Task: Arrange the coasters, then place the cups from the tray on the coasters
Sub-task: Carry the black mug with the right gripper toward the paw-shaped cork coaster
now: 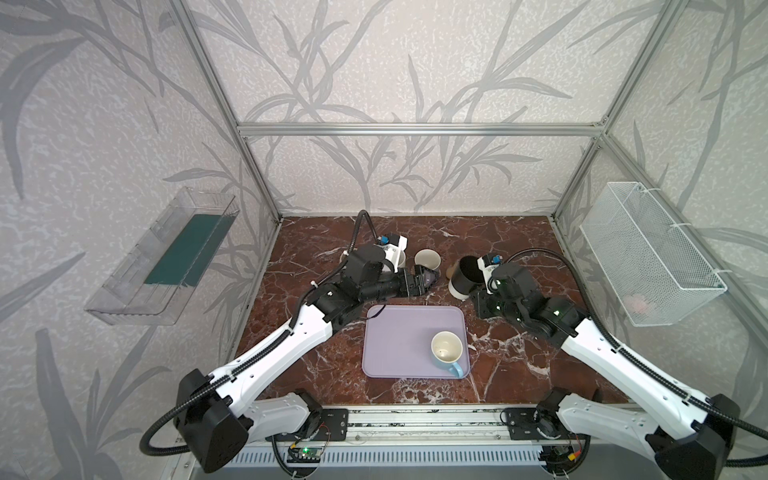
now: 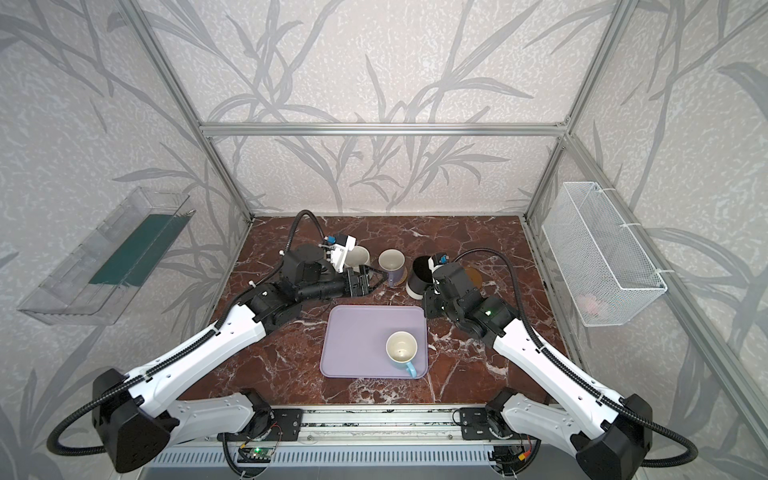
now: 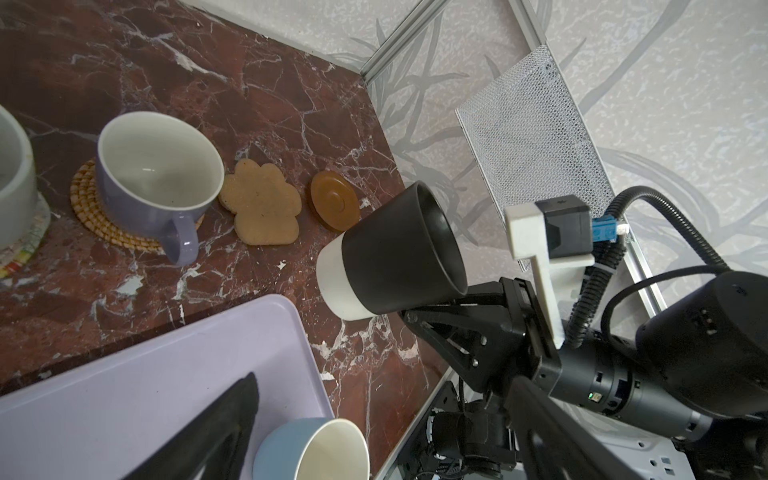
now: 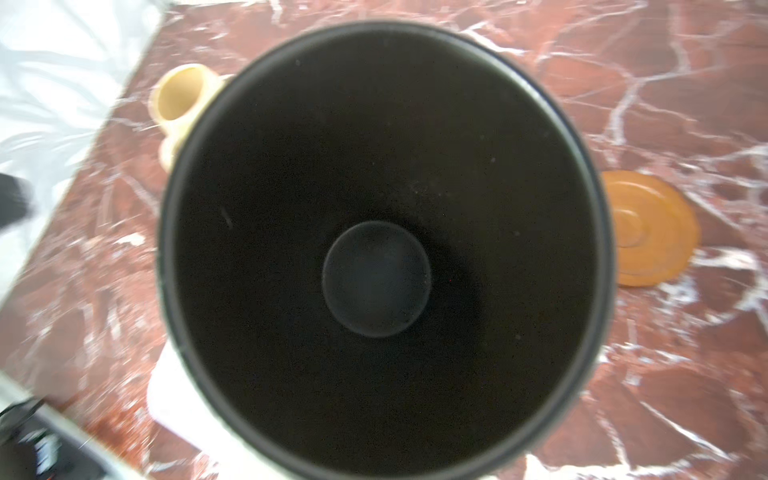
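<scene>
My left gripper [image 2: 376,279] is open, held in the air, clear of the lilac mug [image 2: 392,266], which stands on the tan rattan coaster [image 3: 89,208]. Next to it the white mug [image 2: 359,255] rests on the whitish woven coaster [image 3: 25,239]. My right gripper [image 3: 409,309] is shut on the black mug [image 1: 465,276], held tilted above the table. Near that mug lie the bare paw-shaped coaster [image 3: 262,208] and an amber disc coaster [image 3: 334,201]. The light blue mug [image 1: 446,351] stands on the lilac tray [image 1: 395,336], at its front right.
A clear bin [image 1: 166,257] hangs on the left wall and a white wire basket [image 1: 648,253] on the right wall. Aluminium frame posts edge the marble table [image 1: 316,257]. The arm bases sit along the front rail.
</scene>
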You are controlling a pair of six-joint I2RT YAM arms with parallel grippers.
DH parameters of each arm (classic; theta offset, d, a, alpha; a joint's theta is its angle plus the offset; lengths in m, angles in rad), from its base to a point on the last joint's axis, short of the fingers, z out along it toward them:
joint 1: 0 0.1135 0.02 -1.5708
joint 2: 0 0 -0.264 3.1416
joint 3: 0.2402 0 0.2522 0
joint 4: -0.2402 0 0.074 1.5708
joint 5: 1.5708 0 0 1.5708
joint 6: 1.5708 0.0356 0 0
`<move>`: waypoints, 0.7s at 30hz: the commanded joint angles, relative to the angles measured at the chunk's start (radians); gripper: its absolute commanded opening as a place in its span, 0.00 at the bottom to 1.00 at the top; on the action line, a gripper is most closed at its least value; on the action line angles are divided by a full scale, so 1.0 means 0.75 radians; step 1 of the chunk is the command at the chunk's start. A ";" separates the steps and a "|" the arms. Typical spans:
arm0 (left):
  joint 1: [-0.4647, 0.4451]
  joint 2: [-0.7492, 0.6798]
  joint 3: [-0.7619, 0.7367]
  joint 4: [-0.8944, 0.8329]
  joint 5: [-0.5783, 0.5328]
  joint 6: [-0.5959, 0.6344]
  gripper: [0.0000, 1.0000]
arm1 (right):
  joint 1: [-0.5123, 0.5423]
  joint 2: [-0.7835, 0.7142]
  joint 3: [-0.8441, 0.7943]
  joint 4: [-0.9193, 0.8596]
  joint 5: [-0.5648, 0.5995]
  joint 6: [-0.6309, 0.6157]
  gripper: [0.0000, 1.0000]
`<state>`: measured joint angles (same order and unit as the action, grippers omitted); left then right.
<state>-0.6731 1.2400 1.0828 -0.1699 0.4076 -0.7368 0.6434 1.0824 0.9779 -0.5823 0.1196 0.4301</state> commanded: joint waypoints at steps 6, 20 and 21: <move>-0.002 0.132 0.086 0.046 -0.048 -0.043 0.99 | -0.058 0.131 0.163 0.102 0.133 -0.010 0.00; 0.000 0.391 0.232 0.059 -0.038 -0.094 0.99 | -0.192 0.473 0.226 0.252 0.170 -0.107 0.00; -0.001 0.406 0.236 0.063 -0.038 -0.093 0.99 | -0.195 0.500 0.239 0.251 0.173 -0.118 0.00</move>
<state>-0.6731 1.5253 1.2251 -0.1272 0.3862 -0.8021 0.4999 1.4441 1.0870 -0.4984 0.2108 0.3798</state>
